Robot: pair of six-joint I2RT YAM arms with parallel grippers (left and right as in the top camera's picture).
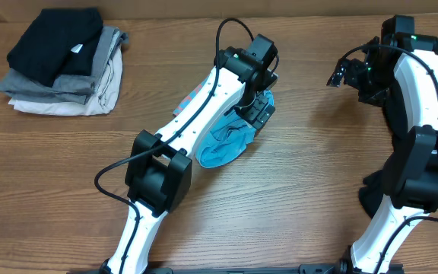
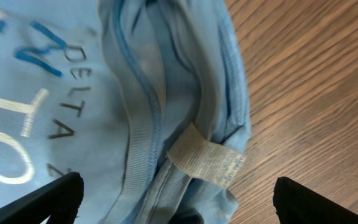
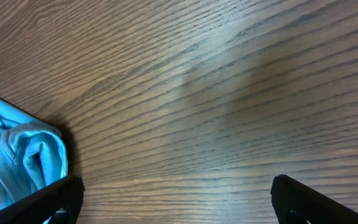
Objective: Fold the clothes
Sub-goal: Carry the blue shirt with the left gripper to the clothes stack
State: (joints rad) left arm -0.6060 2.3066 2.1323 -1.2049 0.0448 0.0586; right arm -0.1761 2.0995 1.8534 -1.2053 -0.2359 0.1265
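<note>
Overhead: the left arm [image 1: 204, 99] covers much of the blue T-shirt [image 1: 223, 148]; a folded pile [image 1: 59, 65] lies far left of it, the black garment [image 1: 372, 194] to its right. Left wrist: the left gripper [image 2: 176, 193] is spread wide over its collar tag [image 2: 207, 163]. Right wrist: the right gripper [image 3: 176, 193] is spread wide, with the T-shirt at its left.

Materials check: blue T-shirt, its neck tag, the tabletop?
T-shirt: soft matte knit, likely cotton jersey, going by the ribbed collar band and limp folds. Tag: off-white woven tape with a visible weave. Table: wood-look with grain lines and low sheen; solid wood or laminate, can't tell.
</note>
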